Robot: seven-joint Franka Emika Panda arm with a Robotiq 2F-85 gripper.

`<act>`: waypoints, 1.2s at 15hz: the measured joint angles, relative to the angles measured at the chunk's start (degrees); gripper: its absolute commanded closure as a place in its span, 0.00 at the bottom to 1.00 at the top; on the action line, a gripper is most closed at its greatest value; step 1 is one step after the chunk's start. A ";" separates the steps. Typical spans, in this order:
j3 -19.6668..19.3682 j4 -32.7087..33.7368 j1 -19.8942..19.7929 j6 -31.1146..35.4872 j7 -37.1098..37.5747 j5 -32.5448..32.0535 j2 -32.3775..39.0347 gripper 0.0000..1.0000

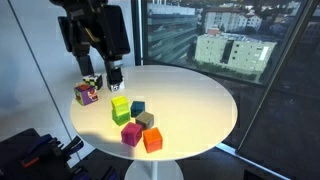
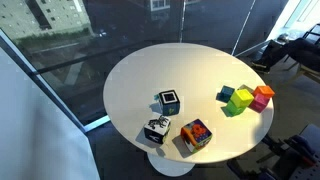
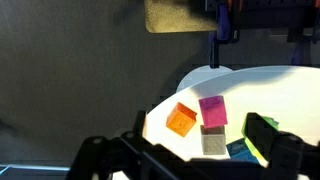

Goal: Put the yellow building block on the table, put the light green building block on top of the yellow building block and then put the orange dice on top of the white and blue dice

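In the wrist view the gripper (image 3: 190, 155) stands spread wide and holds nothing, its dark fingers (image 3: 100, 152) low in the picture and clear of the desk (image 3: 260, 85). Between and beyond them lie an orange cube (image 3: 181, 120), a magenta cube (image 3: 213, 110), a grey cube (image 3: 213, 143) and a teal cube (image 3: 240, 152), close together near the desk's edge. In an exterior view the yellow block (image 2: 227, 94) and the lime block (image 2: 241, 102) touch each other in that cluster near the edge; the yellow one sits on the lime one. The orange die (image 2: 195, 135) and the white die (image 2: 156, 130) lie near each other but apart at another stretch of the edge, well apart from the cubes, with a white-and-blue die (image 2: 169, 101) just inward of them. In an exterior view the black arm (image 1: 92, 28) hangs over the desk's edge high above the cubes, its wrist pointing down, touching nothing.
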 measured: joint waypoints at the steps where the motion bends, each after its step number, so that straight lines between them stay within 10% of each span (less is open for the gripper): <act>1: 0.00 0.00 0.00 0.00 0.00 0.00 0.00 0.00; 18: 0.29 0.64 2.99 2.81 1.49 2.73 3.09 0.00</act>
